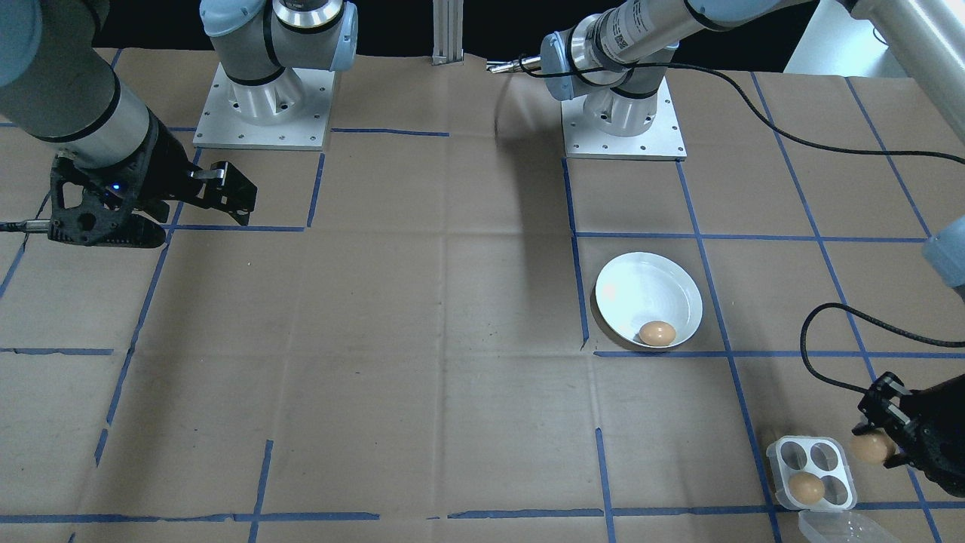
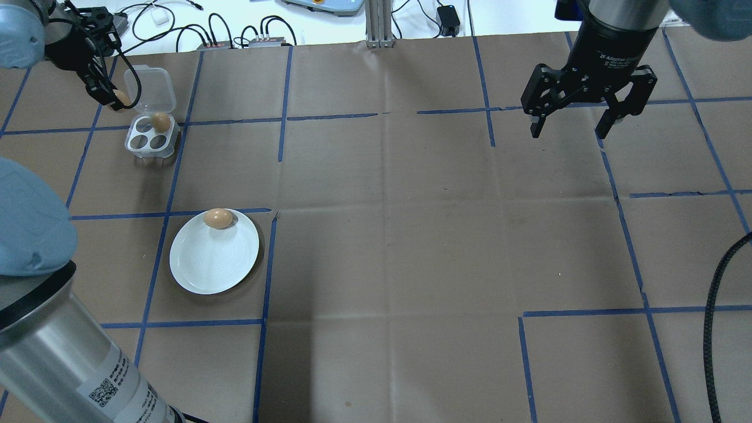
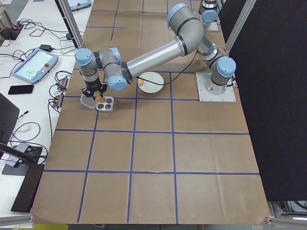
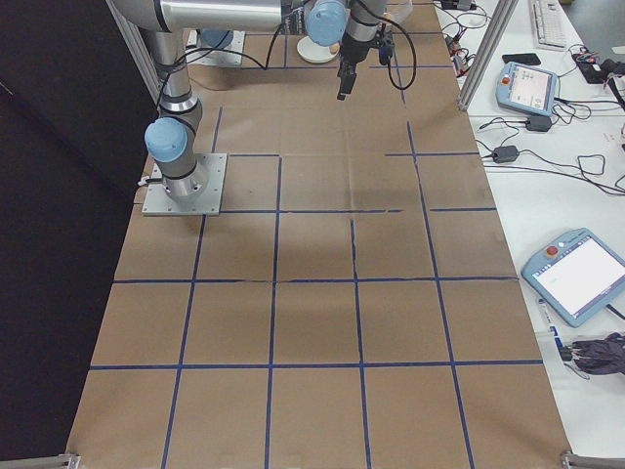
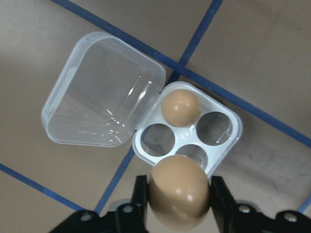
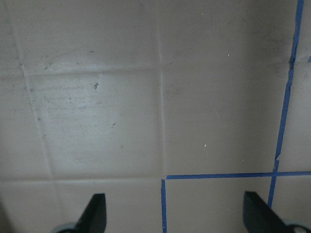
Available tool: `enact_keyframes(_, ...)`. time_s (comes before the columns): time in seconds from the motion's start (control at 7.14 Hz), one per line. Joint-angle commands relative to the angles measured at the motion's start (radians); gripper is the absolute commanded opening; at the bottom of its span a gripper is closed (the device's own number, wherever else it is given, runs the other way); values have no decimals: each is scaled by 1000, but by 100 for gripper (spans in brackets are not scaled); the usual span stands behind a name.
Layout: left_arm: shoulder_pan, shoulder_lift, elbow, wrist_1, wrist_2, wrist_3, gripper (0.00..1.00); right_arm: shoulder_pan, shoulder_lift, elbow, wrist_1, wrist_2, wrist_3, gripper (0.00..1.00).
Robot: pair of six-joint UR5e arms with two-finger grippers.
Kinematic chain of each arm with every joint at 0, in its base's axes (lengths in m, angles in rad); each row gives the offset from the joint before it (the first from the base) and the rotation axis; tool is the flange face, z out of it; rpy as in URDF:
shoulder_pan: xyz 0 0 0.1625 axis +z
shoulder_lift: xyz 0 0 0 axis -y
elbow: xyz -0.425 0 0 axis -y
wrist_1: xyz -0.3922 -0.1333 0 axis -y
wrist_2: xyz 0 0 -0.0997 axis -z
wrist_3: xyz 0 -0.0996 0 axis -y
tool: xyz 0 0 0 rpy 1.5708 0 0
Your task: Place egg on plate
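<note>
We work over a table covered in brown paper marked into squares with blue tape, cables and control pendants lying past its far edge. Nearest us in the overhead view sits the round white shallow plate, with one brown egg already resting just inside its far rim. Beyond it stands the small square white four-cup egg tray with its clear plastic lid hinged open; one more tan egg sits in a far cup and the other three cups are empty. Just beside the tray, our left gripper is clamped on a second light-brown egg, held clear above the tray between the black fingers. Our right gripper hangs well apart on the other side, its jaws spread wide and holding nothing. As we judge it, the carried egg could slip during the trip to the plate, since its smooth curved shell offers little purchase, or crack if squeezed harder. Set down too near the resting egg, it might knock it; released on the shallow rim, either could roll off onto the paper. For writing, we read "2F Adaptive" on the right gripper's body, and a QR label shows on the left arm, its text too small to read.
</note>
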Motion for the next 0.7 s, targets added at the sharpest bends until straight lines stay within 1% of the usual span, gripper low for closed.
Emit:
enact_keyframes(0.0, -25, 183, -241, -19, -6, -222, 30, 0, 0, -2, 0, 0, 0, 100)
enact_keyframes(0.28, -62, 341, -456, -17, -10, -534, 29, 0, 0, 0, 0, 0, 0, 100)
enact_keyframes(0.42, -106, 395, -532, -15, -9, -660, 28, 0, 0, -2, 0, 0, 0, 100)
enact_keyframes(0.56, -140, 423, -592, -14, -9, -798, 27, 0, 0, -2, 0, 0, 0, 100)
